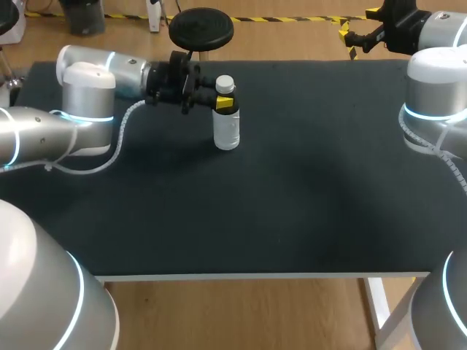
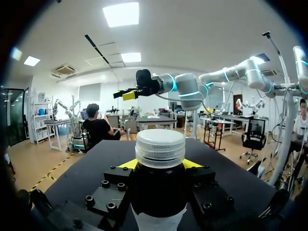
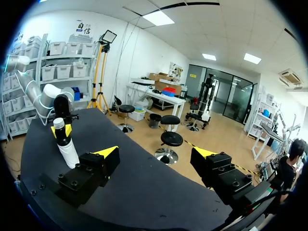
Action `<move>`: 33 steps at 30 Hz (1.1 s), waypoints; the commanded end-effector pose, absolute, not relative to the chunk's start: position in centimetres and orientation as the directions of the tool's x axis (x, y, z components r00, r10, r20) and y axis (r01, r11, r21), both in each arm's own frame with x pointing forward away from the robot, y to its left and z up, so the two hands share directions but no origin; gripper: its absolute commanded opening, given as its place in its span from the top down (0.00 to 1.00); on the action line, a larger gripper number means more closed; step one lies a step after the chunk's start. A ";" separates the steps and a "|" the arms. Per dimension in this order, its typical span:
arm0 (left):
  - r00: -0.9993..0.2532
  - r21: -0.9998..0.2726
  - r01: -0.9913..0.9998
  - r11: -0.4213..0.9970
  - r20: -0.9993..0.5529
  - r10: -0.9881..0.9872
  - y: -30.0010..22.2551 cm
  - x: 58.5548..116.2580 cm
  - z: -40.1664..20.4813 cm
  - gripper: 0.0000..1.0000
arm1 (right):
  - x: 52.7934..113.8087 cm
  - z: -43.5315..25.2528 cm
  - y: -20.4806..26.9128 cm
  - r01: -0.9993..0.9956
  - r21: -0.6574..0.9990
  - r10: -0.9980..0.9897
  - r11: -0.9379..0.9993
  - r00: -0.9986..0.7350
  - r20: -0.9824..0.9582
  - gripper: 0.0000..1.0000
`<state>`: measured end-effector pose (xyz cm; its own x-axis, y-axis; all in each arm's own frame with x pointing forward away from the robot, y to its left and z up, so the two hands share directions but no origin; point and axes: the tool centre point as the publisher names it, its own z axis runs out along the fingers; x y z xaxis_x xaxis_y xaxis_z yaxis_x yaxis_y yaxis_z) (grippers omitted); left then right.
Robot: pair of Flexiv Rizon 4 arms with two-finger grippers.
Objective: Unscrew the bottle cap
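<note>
Work surface: a table [image 1: 292, 219] with a matte black top, a white near edge [image 1: 255, 277] and a white leg [image 1: 378, 310] at the near right.

Floor [image 1: 241, 313]: light wood, marked with yellow-and-black tape [image 1: 292, 17] beyond the table's far edge.

Seating: a black round stool [image 1: 201, 29] at the far side, left of centre.

Walls [image 3: 139, 53]: white.

Ceiling [image 2: 192, 38]: white, fitted with lit rectangular light panels [image 2: 121, 13].

Storage: white shelves [image 3: 62, 60] with pale bins [image 3: 57, 48] against one wall.

Far end of the room: dark-framed glass doors [image 3: 226, 94].
</note>
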<state>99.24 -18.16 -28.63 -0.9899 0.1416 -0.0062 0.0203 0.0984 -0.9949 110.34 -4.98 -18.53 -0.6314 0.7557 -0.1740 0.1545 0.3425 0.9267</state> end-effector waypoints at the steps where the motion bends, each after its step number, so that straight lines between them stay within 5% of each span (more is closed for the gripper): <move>1: -0.989 -0.995 0.024 0.099 -0.008 0.151 -18.1 99.2 -28.5 1.00 | 110.4 -18.5 -5.0 0.156 0.926 0.755 0.344 -0.632 -0.174 0.00; 33: -0.988 -0.995 0.028 0.101 -0.012 0.151 -18.1 99.1 -28.4 1.00 | 110.6 -18.6 -4.7 0.153 0.925 0.741 0.348 -0.650 -0.171 0.00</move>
<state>99.12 -18.14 -28.45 -0.9888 0.1490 -0.0126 0.0277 0.0994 -0.9947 110.31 -4.85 -18.54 -0.6341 0.7534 -0.1739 0.1532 0.3428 0.9268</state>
